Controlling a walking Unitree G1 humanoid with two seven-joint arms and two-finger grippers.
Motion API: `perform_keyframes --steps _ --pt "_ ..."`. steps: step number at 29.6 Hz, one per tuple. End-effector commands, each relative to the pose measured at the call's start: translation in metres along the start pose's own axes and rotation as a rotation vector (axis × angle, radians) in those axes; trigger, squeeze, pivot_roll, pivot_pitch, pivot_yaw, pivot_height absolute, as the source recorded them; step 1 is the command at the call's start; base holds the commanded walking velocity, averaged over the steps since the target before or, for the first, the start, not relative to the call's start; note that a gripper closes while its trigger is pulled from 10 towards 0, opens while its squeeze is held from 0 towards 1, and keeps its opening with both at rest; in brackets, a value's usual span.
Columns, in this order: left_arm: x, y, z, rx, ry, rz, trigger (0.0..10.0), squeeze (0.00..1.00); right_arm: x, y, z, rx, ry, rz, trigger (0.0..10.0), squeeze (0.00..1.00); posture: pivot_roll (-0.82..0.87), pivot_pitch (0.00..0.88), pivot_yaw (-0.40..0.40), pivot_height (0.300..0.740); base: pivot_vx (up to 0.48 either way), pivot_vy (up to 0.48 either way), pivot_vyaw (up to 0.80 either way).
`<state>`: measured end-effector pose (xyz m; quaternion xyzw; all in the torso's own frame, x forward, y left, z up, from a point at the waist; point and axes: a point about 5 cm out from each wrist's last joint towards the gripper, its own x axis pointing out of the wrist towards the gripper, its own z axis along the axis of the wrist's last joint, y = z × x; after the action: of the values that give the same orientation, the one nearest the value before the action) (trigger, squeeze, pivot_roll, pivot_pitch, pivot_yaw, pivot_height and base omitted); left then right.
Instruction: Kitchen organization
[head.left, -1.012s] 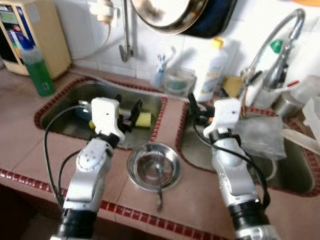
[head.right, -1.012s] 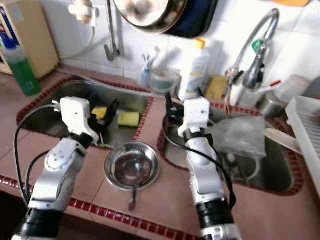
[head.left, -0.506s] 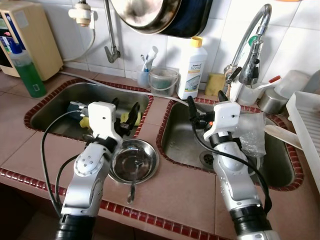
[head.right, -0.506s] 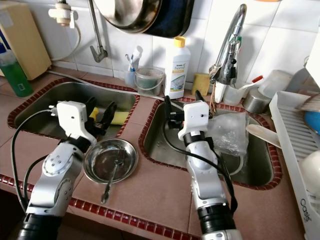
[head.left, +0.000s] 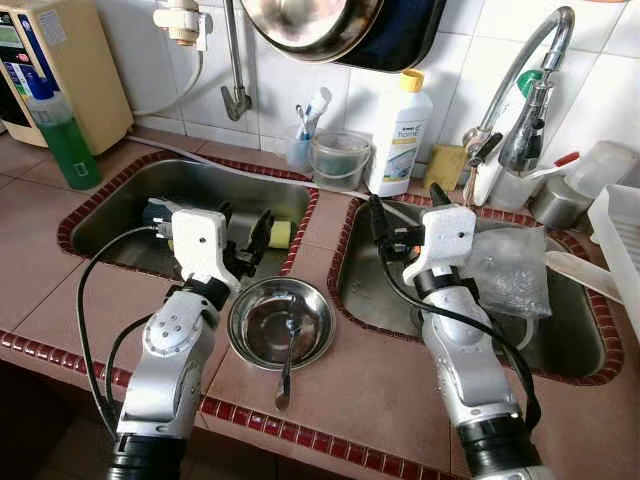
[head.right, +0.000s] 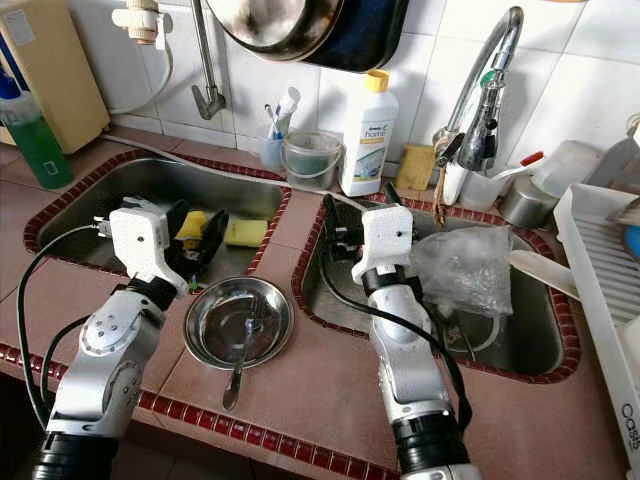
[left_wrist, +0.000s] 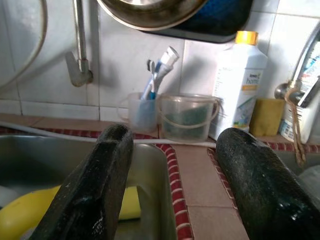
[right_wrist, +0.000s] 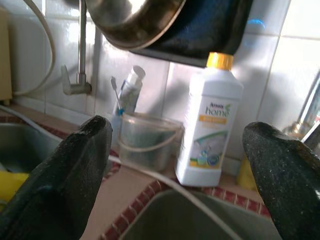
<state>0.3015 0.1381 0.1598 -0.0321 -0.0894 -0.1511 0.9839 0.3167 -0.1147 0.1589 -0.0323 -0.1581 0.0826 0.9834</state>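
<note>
A steel bowl (head.left: 281, 322) with a spoon (head.left: 286, 365) leaning over its rim sits on the tiled counter between two sinks. My left gripper (head.left: 243, 232) hovers open over the left sink's near right corner, just behind the bowl, holding nothing. A yellow sponge (head.left: 281, 234) lies in that sink beyond it. My right gripper (head.left: 405, 215) stands open and empty above the right sink's left edge. In the wrist views both pairs of fingers (left_wrist: 90, 195) (right_wrist: 60, 175) point at the back wall, toward a white detergent bottle (right_wrist: 209, 125) and a clear tub (left_wrist: 187, 117).
A crumpled plastic bag (head.left: 510, 270) lies in the right sink under the faucet (head.left: 520, 90). A green bottle (head.left: 62, 135) stands at the far left, a toothbrush cup (head.left: 300, 150) at the back, a dish rack (head.right: 610, 270) at the right. Pans hang overhead.
The whole picture has shifted and sharpened, so the camera moved. Both arms keep the same raised pose with open fingers; the bowl and spoon stay put.
</note>
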Motion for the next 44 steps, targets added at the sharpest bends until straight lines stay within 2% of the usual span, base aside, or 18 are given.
perform_keyframes --steps 1,11,27,33,35,37,44 --pt "0.0 -0.001 0.003 0.002 -0.002 -0.015 10.0 0.0 0.0 -0.001 0.004 -0.002 -0.01 -0.003 10.0 0.0 -0.07 0.032 -0.024 0.74 -0.356 0.0 0.0" --pt "-0.002 -0.003 0.003 0.001 0.007 -0.024 10.0 0.0 -0.005 0.001 0.002 0.005 0.004 -0.007 10.0 0.0 -0.07 0.041 -0.02 0.74 -0.318 0.0 0.0" --pt "-0.003 -0.003 0.004 -0.008 0.006 -0.025 10.0 0.0 -0.005 0.006 0.003 0.012 0.01 0.011 10.0 0.0 -0.06 0.036 -0.03 0.74 0.0 0.0 0.0" --pt "-0.011 -0.003 0.002 0.021 0.016 -0.059 10.0 0.0 -0.008 0.01 -0.002 0.015 0.027 0.031 10.0 0.0 -0.06 0.036 -0.035 0.74 0.0 0.0 0.0" --pt "-0.018 -0.007 -0.003 0.09 0.039 -0.117 10.0 0.0 -0.014 0.01 -0.009 0.001 0.049 0.039 10.0 0.0 -0.06 0.04 -0.034 0.74 0.0 0.0 0.0" --pt "-0.022 -0.009 -0.006 0.114 0.048 -0.14 10.0 0.0 -0.018 0.009 -0.011 -0.007 0.059 0.04 10.0 0.0 -0.06 0.043 -0.033 0.74 0.0 0.0 0.0" --pt "-0.038 -0.022 -0.016 0.1 0.076 -0.2 10.0 0.0 -0.039 0.0 -0.021 -0.027 0.094 0.041 10.0 0.0 -0.07 0.064 -0.024 0.74 0.0 0.0 0.0"
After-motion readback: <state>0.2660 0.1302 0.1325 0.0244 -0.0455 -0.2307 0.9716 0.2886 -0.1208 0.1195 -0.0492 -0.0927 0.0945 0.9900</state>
